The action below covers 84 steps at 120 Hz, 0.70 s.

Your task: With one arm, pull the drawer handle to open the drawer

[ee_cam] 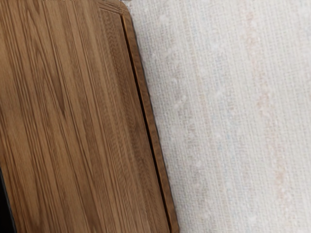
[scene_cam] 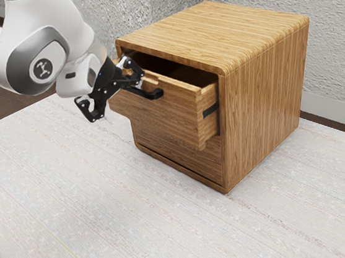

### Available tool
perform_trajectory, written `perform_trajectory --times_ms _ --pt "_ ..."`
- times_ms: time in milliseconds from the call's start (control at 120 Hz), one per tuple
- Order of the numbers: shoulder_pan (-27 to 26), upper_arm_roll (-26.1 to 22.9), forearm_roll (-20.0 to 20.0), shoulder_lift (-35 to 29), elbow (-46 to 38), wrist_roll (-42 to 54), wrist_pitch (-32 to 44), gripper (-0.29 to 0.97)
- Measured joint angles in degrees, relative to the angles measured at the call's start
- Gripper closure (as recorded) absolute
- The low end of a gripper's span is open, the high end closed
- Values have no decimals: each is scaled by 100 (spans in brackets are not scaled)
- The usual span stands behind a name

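A bamboo cabinet (scene_cam: 262, 83) stands on the white table (scene_cam: 149, 226). Its top drawer (scene_cam: 175, 107) is pulled partway out toward the exterior view's left, and its inside lies in shadow. A black bar handle (scene_cam: 151, 93) runs across the drawer front. My gripper (scene_cam: 135, 85) reaches in from the exterior view's left and is open, with one finger at the near end of that handle. In the wrist view a wooden panel (ee_cam: 73, 121) of the cabinet front lies just under my hand, with the table (ee_cam: 233, 121) beside it.
Below the open drawer sits a second, lower drawer front (scene_cam: 182, 155), closed. A grey textured wall (scene_cam: 343, 49) rises behind the cabinet. The table spreads wide in front of the cabinet and toward the exterior view's right.
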Motion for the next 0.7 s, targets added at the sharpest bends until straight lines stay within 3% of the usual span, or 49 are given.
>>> perform_trajectory --times_ms 425,700 --pt "-117 0 245 -834 -570 -21 185 3" --pt "-139 5 268 -795 -722 -52 345 0"
